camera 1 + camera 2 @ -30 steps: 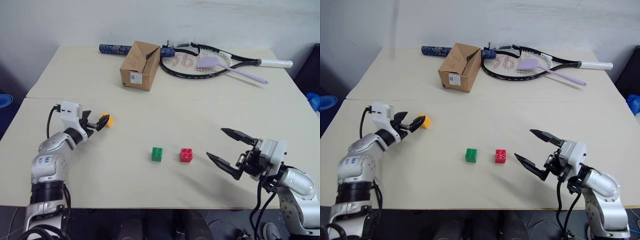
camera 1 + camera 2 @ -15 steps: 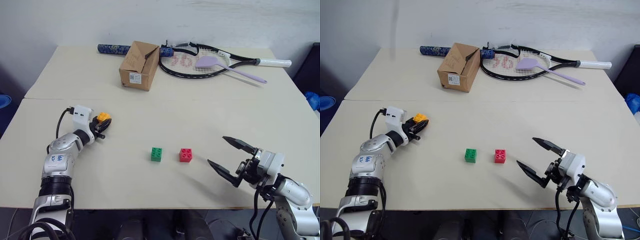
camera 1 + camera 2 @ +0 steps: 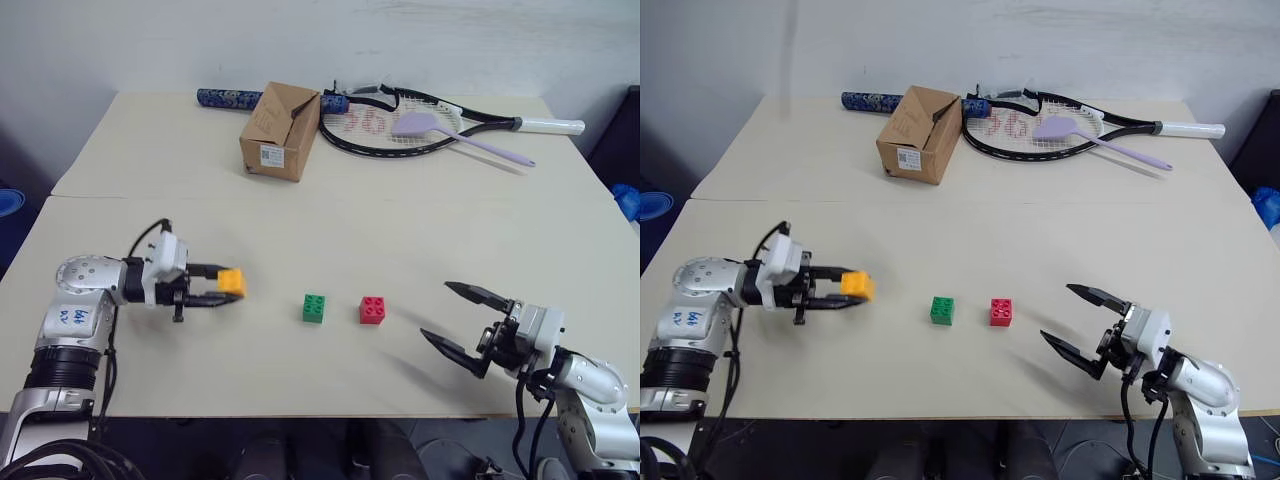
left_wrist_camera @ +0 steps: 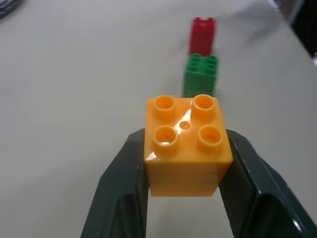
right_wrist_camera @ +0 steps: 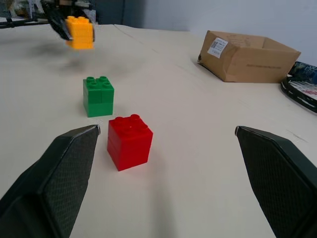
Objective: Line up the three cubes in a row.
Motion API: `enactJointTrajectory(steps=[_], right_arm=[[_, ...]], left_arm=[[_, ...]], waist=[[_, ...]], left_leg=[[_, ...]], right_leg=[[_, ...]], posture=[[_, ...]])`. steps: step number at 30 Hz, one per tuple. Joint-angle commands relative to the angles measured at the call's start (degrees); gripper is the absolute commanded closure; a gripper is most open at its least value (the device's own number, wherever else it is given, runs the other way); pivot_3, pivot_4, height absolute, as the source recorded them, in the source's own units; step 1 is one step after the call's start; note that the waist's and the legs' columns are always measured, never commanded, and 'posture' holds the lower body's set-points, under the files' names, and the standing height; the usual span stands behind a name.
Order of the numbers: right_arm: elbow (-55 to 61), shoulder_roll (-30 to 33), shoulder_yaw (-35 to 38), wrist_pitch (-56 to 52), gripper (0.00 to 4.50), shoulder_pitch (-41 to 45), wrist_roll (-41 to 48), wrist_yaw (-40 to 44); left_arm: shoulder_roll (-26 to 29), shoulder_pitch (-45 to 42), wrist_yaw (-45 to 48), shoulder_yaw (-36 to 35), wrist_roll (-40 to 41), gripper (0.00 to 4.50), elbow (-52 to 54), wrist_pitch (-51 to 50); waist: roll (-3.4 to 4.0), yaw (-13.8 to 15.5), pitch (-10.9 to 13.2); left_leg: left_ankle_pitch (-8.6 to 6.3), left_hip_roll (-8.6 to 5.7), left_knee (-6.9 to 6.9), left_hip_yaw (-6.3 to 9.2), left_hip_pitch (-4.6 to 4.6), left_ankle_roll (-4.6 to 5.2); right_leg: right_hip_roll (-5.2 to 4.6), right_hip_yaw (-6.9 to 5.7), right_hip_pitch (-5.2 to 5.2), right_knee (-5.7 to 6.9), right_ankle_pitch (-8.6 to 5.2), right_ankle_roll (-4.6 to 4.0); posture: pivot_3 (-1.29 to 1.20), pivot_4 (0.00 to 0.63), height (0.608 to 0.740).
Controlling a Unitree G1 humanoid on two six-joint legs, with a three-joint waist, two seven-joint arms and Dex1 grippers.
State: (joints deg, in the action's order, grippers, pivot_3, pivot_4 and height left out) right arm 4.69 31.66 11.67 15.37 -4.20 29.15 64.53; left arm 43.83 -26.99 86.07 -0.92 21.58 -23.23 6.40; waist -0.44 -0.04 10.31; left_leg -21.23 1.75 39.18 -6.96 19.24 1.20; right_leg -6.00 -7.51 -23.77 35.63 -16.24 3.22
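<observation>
Left gripper [image 3: 228,288] reaches level toward the green cube [image 3: 314,308], its two fingers clamped on the sides of the orange cube [image 3: 232,281], which hangs just above the table [image 3: 330,210] on the green cube's left. Right gripper [image 3: 458,318] points at the green cube from the other side, low over the table, fingers spread wide and grasping nothing. Red cube [image 3: 372,310] sits near the green cube's right side, apart from it, between it and the right gripper.

Left wrist view adds the orange cube's four studs facing up and the green and red cubes lined up straight beyond it. Right wrist view adds that the red cube sits beyond the spread fingers. Head views alone take in the whole rackets [image 3: 420,125] and the purple spatula [image 3: 455,135] lying past the green cube beside the box [image 3: 280,131]
</observation>
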Motion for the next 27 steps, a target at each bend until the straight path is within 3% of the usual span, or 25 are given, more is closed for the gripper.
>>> enactJointTrajectory(steps=[1,9,16,21,27], right_arm=[[-0.1,2.4,1.8,0.6,0.00,1.4,1.4,1.9],[-2.3,5.0,3.0,-0.3,0.00,1.4,1.9,4.3],[1.6,5.9,0.7,-2.3,0.00,-0.2,1.8,7.0],[3.0,6.1,-0.8,-3.5,0.00,0.1,1.9,8.1],[2.7,6.3,-0.9,-4.7,0.00,2.3,2.2,8.0]], left_arm=[[2.5,-2.0,6.4,2.7,-1.1,2.98,-4.2,5.3],[0.0,-6.7,6.4,7.3,-3.5,2.98,-16.5,12.6],[-2.2,-8.2,6.4,10.2,-3.6,2.98,-18.6,12.9],[-0.8,-8.5,6.4,12.6,-3.0,2.98,-18.9,11.6],[0.4,-8.4,6.4,10.2,-2.0,1.03,-18.2,10.5]], waist=[[0.00,0.0,0.0],[0.00,0.1,0.0],[0.00,0.0,0.0],[0.00,0.0,0.0],[0.00,0.0,0.0]], left_leg=[[0.00,0.00,0.00,0.00,0.01,0.00],[0.00,-0.05,0.00,0.02,0.05,0.13],[0.00,-0.04,0.00,0.01,0.05,0.13],[0.00,-0.06,0.00,0.01,0.04,0.13],[0.01,-0.03,0.00,0.02,0.05,0.12]], right_leg=[[0.00,0.01,-0.01,0.02,0.00,0.00],[-0.06,-0.06,0.00,0.12,0.01,0.02],[-0.05,-0.05,0.00,0.15,0.01,0.02],[-0.06,-0.05,0.01,0.16,0.01,0.02],[-0.02,-0.06,0.00,0.16,0.01,0.02]], posture=[[0.00,0.150,0.740],[0.00,0.150,0.740],[0.00,0.150,0.740],[0.00,0.150,0.740],[0.00,0.150,0.740]])
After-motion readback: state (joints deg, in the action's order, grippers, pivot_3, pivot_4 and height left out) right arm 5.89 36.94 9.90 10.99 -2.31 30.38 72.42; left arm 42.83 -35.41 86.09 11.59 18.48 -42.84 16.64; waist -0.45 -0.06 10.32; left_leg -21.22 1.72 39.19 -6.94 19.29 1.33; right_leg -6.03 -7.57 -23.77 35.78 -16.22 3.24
